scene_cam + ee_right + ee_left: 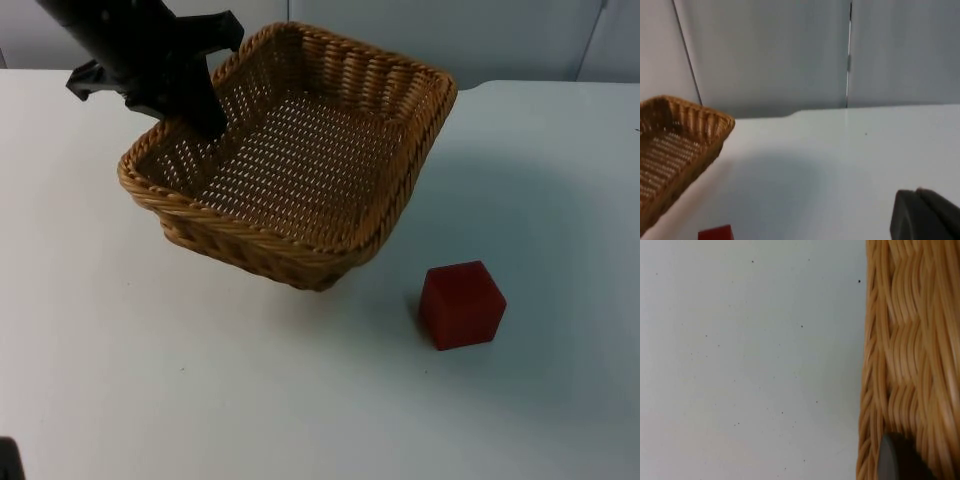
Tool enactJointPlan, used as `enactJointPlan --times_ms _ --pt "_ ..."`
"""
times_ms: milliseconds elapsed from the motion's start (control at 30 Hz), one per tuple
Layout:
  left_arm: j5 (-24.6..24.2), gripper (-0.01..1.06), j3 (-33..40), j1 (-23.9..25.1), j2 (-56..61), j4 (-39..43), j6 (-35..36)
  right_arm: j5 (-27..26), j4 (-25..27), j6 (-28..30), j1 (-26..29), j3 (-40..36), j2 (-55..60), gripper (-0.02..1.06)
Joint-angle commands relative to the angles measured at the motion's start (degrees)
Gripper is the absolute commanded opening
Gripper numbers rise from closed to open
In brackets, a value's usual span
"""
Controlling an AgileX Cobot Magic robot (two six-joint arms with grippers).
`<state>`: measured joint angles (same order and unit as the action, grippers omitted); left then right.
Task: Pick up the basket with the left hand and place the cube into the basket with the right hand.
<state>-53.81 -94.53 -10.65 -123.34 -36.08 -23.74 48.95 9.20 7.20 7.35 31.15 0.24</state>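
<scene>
The basket (pixel 300 160) is tipped up, with its far-left rim lifted. The left gripper (pixel 195 115) pinches that rim — one finger inside, one outside. There is lots of bare white table (pixel 150 380) in front and to the right. The red cube (pixel 462 304) sits on the table just past the basket's near-right corner, well apart from the left gripper. The right gripper's (pixel 925 215) dark tip is cut off, but it is shut and empty.

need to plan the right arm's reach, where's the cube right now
In the top view the cube sits on the table, right of centre, just off the basket's near right corner and not touching it.
</scene>
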Motion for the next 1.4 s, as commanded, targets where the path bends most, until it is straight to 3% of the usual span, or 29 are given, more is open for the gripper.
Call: enactJointPlan --times_ms 0,233,300,367,500,733,967,1167,1233,1367 --pt "0.3 0.00 -0.6 0.1 1.1 -2.1 0.0 -4.3 0.7 0.3 0.0 -0.1 -0.2 0.00" --pt "0.3 0.00 -0.6 0.1 1.1 -2.1 0.0 1.4 -1.0 0.3 -0.7 -0.3 0.6 0.00" --pt "0.3 0.00 -0.6 0.1 1.1 -2.1 0.0 3.3 -4.0 -1.5 -1.9 -0.3 3.8 0.00" --pt "0.4 0.00 -0.6 0.1 1.1 -2.1 0.0 5.1 -8.2 -8.1 -2.9 -0.3 9.0 0.00" --pt "0.5 0.00 -0.6 0.1 1.1 -2.1 0.0 7.3 -11.9 -8.5 -4.5 -0.1 19.2 0.00" --pt "0.5 0.00 -0.6 0.1 1.1 -2.1 0.0 3.1 -11.8 -8.5 -5.1 2.4 36.9 0.00" --pt "0.5 0.00 -0.6 0.1 1.1 -2.1 0.0 2.7 -10.3 -8.1 -5.5 13.1 58.5 0.00" --pt "0.5 0.00 -0.6 0.1 1.1 -2.1 0.0 9.6 -9.9 -5.8 -12.9 20.9 72.3 0.00" --pt "0.5 0.00 -0.6 0.1 1.1 -2.1 0.0 8.8 -9.2 -5.8 -14.7 22.0 73.9 0.00" --pt "0.5 0.00 -0.6 0.1 1.1 -2.1 0.0 1.3 -9.2 -11.9 -22.4 25.2 78.3 0.00"
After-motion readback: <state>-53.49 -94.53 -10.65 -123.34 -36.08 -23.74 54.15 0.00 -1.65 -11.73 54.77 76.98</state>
